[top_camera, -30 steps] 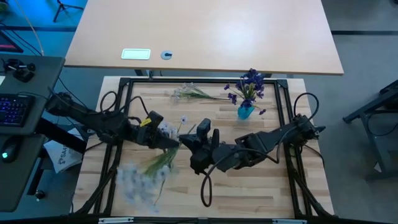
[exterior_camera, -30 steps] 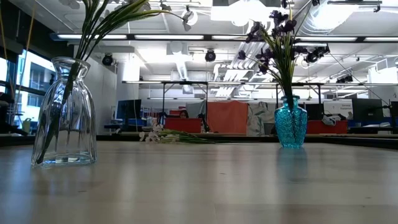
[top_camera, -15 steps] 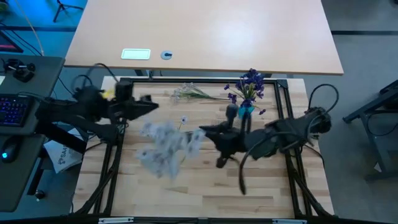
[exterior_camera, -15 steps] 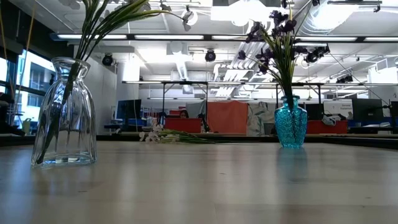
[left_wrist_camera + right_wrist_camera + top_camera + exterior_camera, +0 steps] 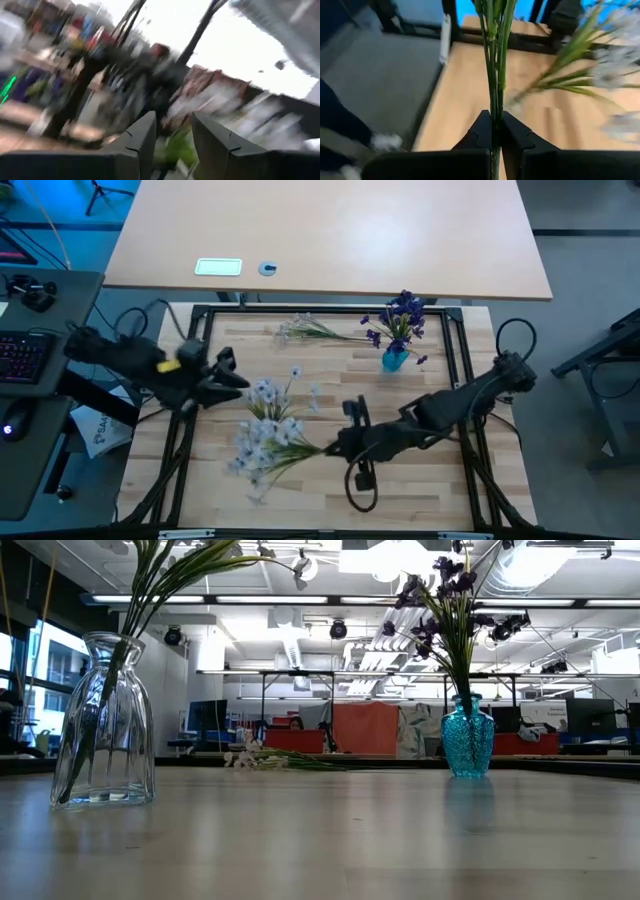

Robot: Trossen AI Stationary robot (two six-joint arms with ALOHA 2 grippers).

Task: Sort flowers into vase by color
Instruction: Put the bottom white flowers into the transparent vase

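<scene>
Wooden table [image 5: 420, 490]: right gripper [image 5: 495, 131] pinching green stems [image 5: 493, 60].

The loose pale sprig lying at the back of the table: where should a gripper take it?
Its bare green stem, right of the blooms, from straight above, jaws across it: the pale sprig lies flat, blooms leftward, stem toward the blue vase. The right gripper holds a pale bunch; the left gripper is open.

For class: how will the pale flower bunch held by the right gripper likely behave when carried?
Likely floppy: the pale flowers fan out loosely from stems pinched in the right gripper. Probably light, given thin stems. Sprigs might slip, since only the stems are clamped.
</scene>
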